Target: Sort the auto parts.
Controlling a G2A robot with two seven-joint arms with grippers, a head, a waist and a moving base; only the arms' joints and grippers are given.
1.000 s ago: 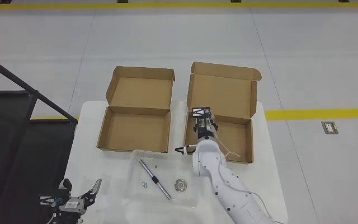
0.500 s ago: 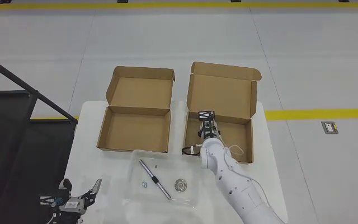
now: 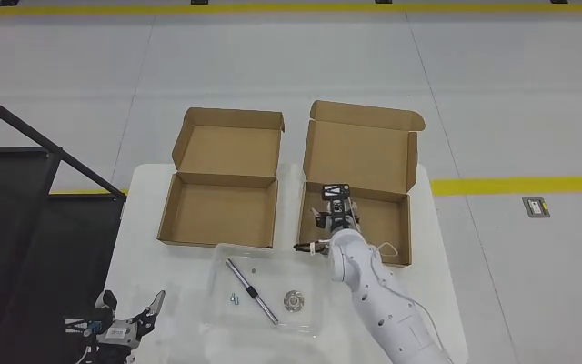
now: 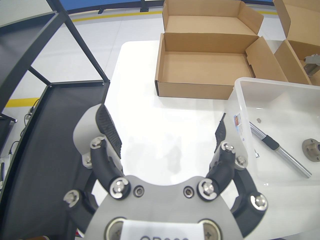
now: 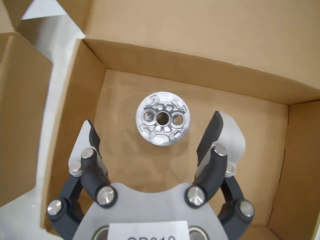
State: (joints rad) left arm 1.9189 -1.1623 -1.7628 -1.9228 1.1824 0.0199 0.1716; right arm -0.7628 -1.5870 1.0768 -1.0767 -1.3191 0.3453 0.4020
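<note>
I'm holding my right end effector (image 5: pixel 153 127) spread wide and empty above the metal disc (image 5: pixel 162 122), which lies flat in the right-hand box (image 5: pixel 250 136), evidently its sorting spot.

The perforated disc (image 5: pixel 163 129) was dull grey cast metal, rough-faced; the box (image 5: pixel 200 81) was matt brown cardboard. The bin (image 4: pixel 275 96) was clear glossy plastic, and the rod (image 4: pixel 290 157) bright polished metal with a matt black sleeve.

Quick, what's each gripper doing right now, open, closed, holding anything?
Left gripper: open, empty.
Right gripper: open, empty, above the round silver metal disc lying in the brown cardboard box.
</note>
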